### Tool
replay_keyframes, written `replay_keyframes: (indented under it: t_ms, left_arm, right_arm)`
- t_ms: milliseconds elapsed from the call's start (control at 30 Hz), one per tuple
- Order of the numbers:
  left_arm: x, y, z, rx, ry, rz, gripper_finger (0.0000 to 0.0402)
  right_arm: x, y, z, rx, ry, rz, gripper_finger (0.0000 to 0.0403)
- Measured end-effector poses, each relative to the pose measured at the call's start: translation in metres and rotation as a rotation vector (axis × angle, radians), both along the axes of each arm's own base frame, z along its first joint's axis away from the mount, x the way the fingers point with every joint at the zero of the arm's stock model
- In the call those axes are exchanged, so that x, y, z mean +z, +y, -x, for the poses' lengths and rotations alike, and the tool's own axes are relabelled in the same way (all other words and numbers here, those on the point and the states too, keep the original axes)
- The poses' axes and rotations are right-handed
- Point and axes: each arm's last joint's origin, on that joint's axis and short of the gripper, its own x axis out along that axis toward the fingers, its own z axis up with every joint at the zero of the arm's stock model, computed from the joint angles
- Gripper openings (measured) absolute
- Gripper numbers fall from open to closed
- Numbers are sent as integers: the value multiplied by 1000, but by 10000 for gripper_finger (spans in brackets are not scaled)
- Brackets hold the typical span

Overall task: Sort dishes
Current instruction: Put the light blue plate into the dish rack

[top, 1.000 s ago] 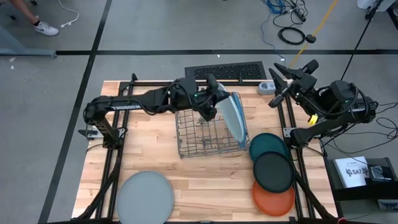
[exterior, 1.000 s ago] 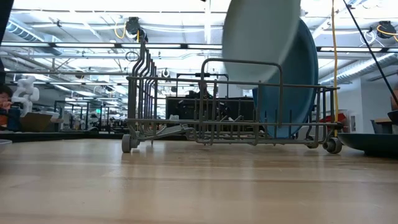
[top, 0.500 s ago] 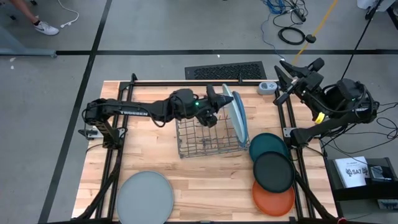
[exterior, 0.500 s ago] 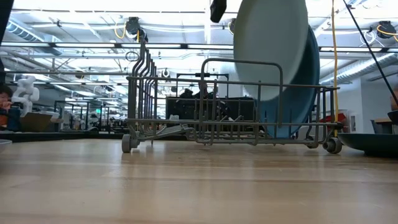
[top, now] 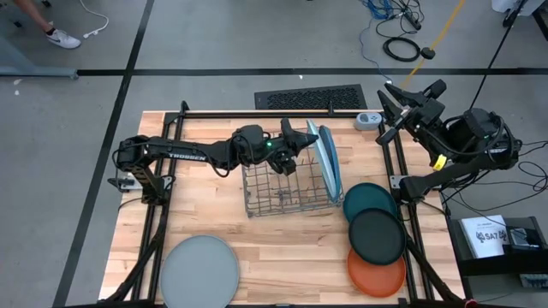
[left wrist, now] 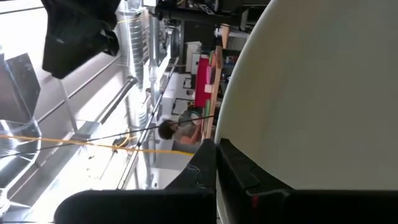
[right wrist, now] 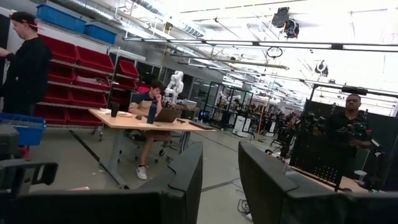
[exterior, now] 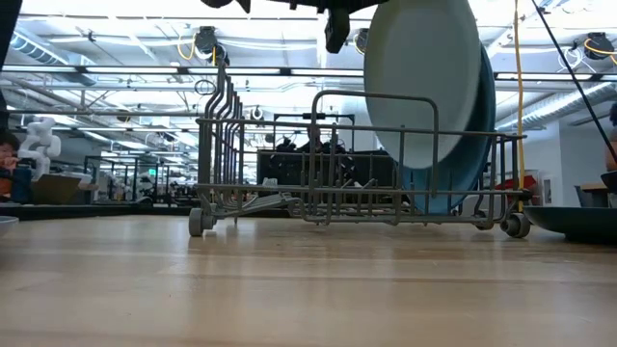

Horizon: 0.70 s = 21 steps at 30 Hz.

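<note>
Over the table (top: 214, 214), the outstretched left end effector (top: 301, 139) pinches the pale blue plate (exterior: 421, 82) upright in the rack (top: 282, 184).

left tool (top: 301, 139) holds pale blue plate (top: 323, 154) upright over wire rack (top: 278, 190).

Table (top: 282, 248) is pale, matt wood planks. Dish rack (exterior: 357, 159) is thin grey metal wire. Pale blue plate (exterior: 424, 77) looks smooth, slightly glossy; orange plate (top: 377, 272) lower right looks matt.
</note>
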Motion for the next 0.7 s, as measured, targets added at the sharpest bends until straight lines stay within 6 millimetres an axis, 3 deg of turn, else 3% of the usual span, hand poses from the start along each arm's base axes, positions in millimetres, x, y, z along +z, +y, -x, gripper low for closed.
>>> replay_keyframes:
  t_ms: [467, 700]
  left_arm:
    - [-26, 6, 5, -17, 46, 55, 0]
    - [-28, 5, 5, -29, 52, 56, 0]
  right_arm:
    - [0, 0, 0, 1, -2, -2, 98]
    - [0, 0, 0, 1, -2, -2, 98]
